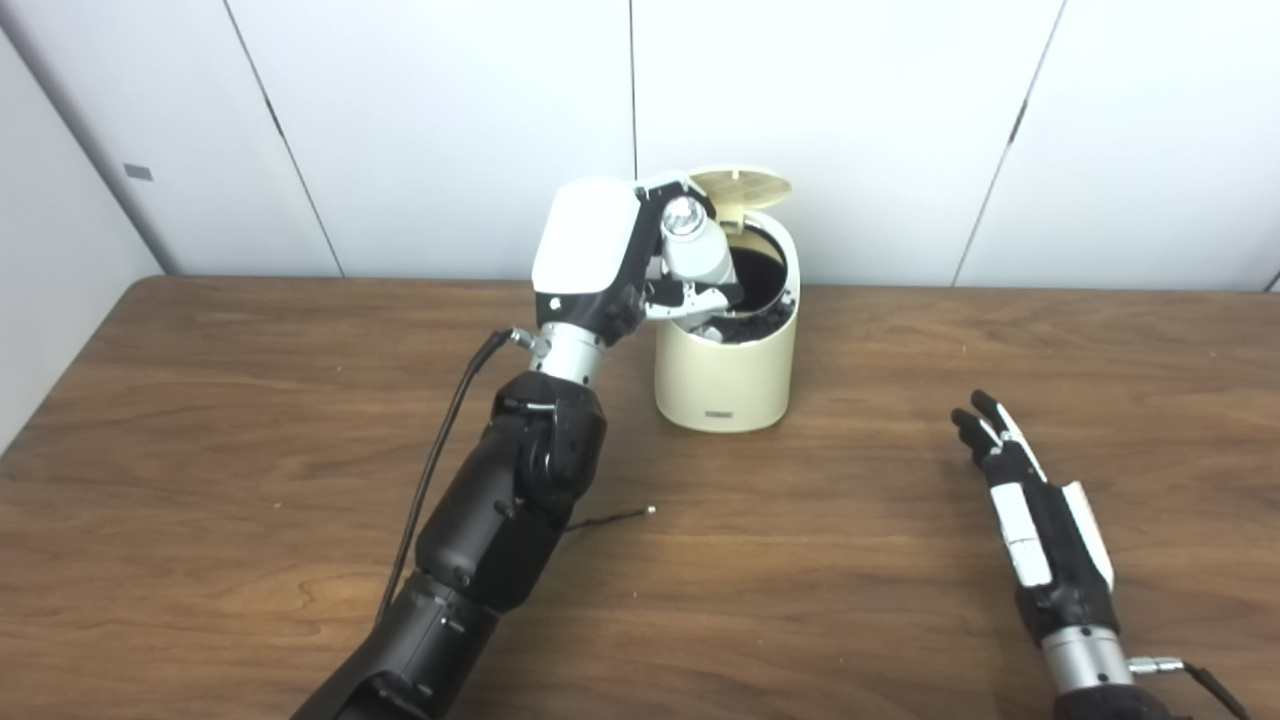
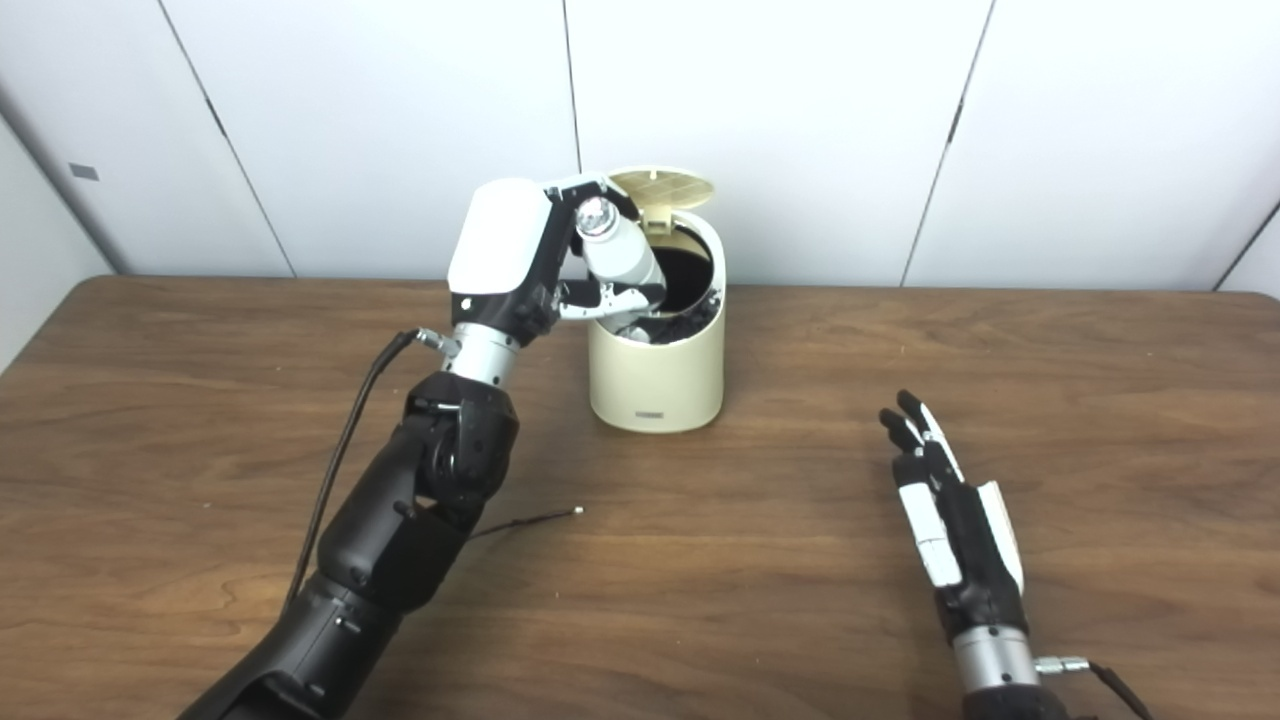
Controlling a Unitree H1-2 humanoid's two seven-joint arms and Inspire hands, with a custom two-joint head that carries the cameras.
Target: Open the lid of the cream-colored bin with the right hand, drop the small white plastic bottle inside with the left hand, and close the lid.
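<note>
The cream-colored bin (image 1: 728, 375) stands at the back middle of the table, its round lid (image 1: 742, 186) tipped up open behind the dark mouth. My left hand (image 1: 610, 250) is raised at the bin's left rim, shut on the small white plastic bottle (image 1: 695, 245). The bottle is tilted, cap end up and lower end over the opening. My right hand (image 1: 1030, 510) is held open above the table at the front right, fingers stretched forward, well apart from the bin.
The wooden table (image 1: 200, 450) runs to a white panelled wall (image 1: 900, 120) close behind the bin. A thin black cable (image 1: 610, 518) with a white tip lies on the table near my left forearm.
</note>
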